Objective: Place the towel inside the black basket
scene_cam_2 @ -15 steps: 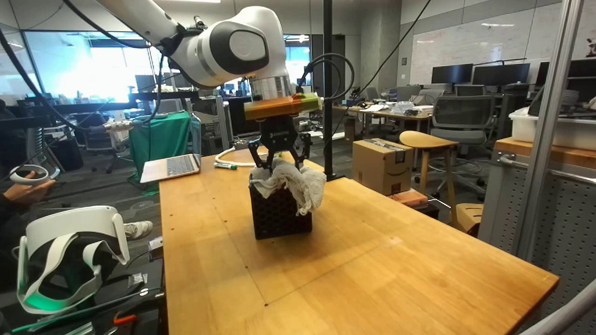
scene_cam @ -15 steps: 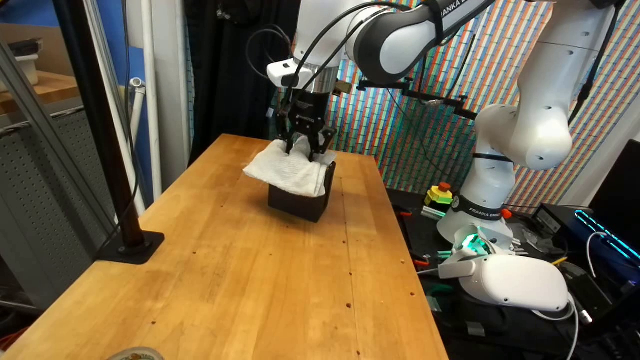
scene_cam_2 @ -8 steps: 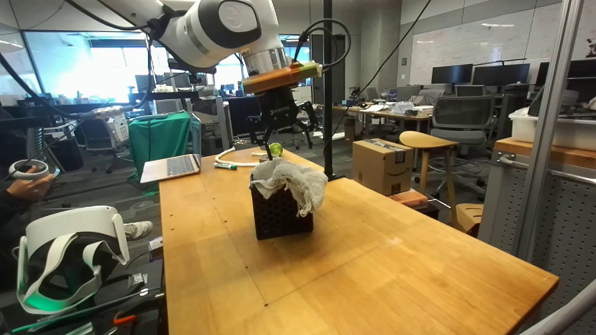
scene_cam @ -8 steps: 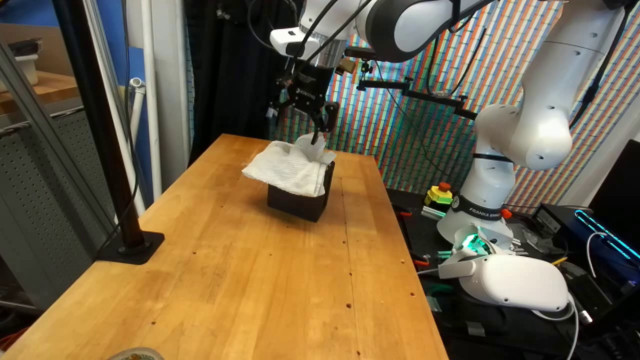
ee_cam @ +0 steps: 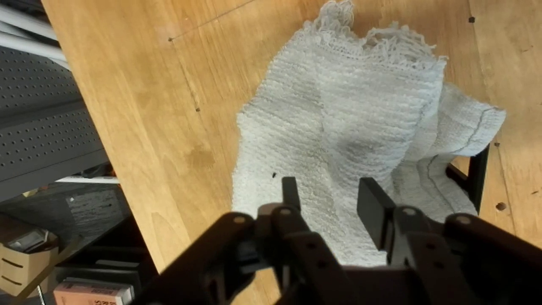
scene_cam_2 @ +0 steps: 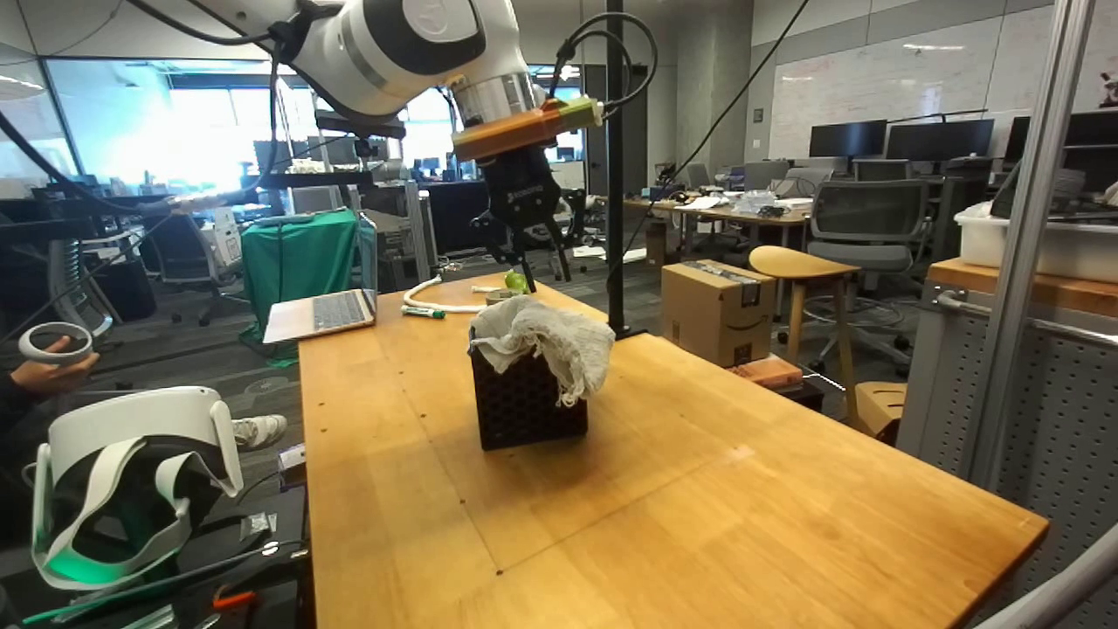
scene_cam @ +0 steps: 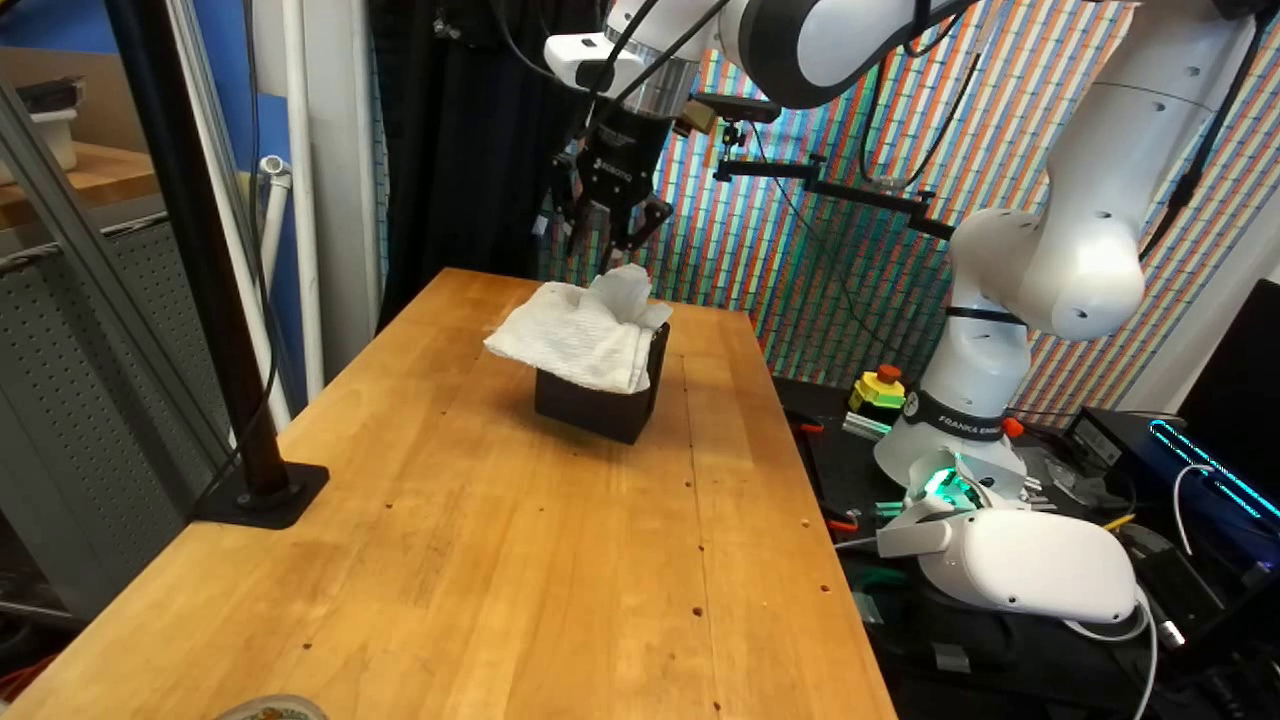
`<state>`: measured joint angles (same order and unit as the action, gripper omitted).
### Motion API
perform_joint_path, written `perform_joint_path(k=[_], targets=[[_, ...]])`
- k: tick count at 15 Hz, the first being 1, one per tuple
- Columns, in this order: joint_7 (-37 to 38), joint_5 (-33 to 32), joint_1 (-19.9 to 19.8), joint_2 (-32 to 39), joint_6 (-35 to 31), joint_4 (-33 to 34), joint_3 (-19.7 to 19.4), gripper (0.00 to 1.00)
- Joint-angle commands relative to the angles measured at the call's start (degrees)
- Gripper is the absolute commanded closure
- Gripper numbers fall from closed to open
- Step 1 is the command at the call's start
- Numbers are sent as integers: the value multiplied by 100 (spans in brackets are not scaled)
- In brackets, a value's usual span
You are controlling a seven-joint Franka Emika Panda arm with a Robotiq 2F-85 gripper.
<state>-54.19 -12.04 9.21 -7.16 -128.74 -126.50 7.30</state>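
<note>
The towel (scene_cam_2: pixel 559 336) lies over the basket (scene_cam_2: pixel 528 406) on the table (scene_cam_2: pixel 681 507), apparently partly inside.

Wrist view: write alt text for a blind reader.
A fringed white towel drapes over the black basket on a wooden table, leaving only a little of the basket showing at the right. The robot's hand shows at the bottom, open and gripping nothing.

In an exterior view, the cream-white textured cloth towel (scene_cam_2: pixel 559 336) drapes over the black perforated box-shaped basket (scene_cam_2: pixel 520 406), blocking most of its mouth; the black two-fingered gripper (scene_cam_2: pixel 549 283) occupies 12 o'clock. Around the basket, bare honey-brown wooden tabletop (scene_cam_2: pixel 742 524) gives passage from 3 to 9 o'clock. A black upright pole (scene_cam_2: pixel 616 262) bars 2 o'clock, a pale laptop (scene_cam_2: pixel 301 320) 10 o'clock.
</note>
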Motion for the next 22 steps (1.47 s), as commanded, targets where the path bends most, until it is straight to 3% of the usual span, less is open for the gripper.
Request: perform_joint_path(k=[1,5,8,14,22], targets=[[-88,157,-7,72,-81,-18,-63,87],[-99,339,1,221,-86,-55,-56,94],[-54,382,23,359,-70,-119,1,88],[100,243,20,783,-58,-275,103,89],[-239,600,-295,1132,-1130,-598,-79,90]])
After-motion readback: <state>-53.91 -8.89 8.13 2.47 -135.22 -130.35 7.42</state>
